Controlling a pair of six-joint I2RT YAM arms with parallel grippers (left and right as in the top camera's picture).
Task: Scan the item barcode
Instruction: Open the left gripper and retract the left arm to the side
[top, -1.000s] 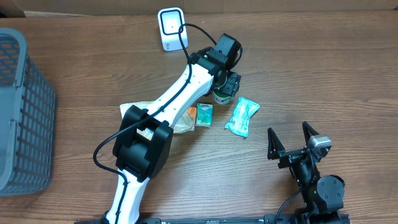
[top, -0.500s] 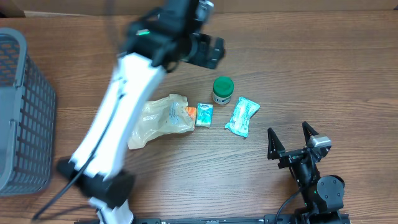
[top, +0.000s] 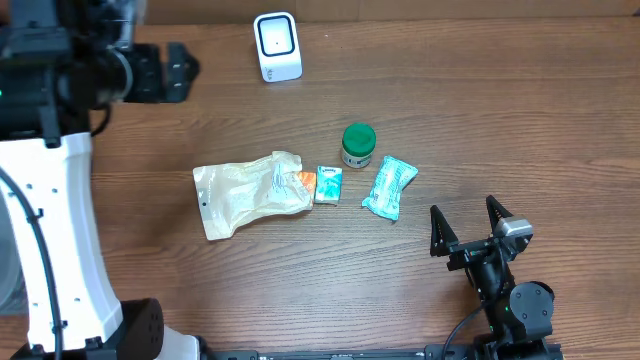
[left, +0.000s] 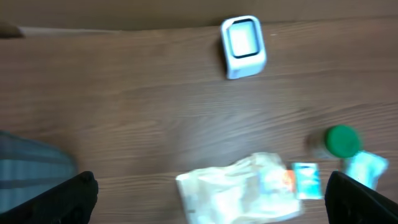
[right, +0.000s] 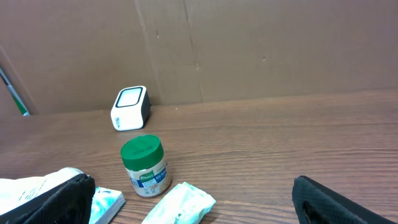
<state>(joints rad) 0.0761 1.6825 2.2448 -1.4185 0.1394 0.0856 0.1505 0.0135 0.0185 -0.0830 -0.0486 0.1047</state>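
Observation:
The white barcode scanner (top: 277, 46) stands at the table's far edge. Near the middle, a green-lidded jar (top: 358, 145) stands upright with nothing touching it. A small teal box (top: 328, 185), a teal pouch (top: 390, 186) and a crumpled clear plastic bag (top: 250, 192) lie beside it. My left gripper (top: 186, 70) hangs high at the far left, well away from the items, open and empty. In the left wrist view the scanner (left: 243, 45) and jar (left: 342, 142) look blurred. My right gripper (top: 466, 222) rests open and empty at the front right, facing the jar (right: 145, 165).
A grey mesh basket (left: 31, 171) sits at the table's left side. A brown cardboard wall (right: 249, 50) runs behind the scanner (right: 130, 107). Bare wood lies between the pouch (right: 180, 205) and the right gripper.
My left gripper opened and let go of the green-lidded jar, then swung up and far to the left. The jar stays upright on the table. The right arm has not moved.

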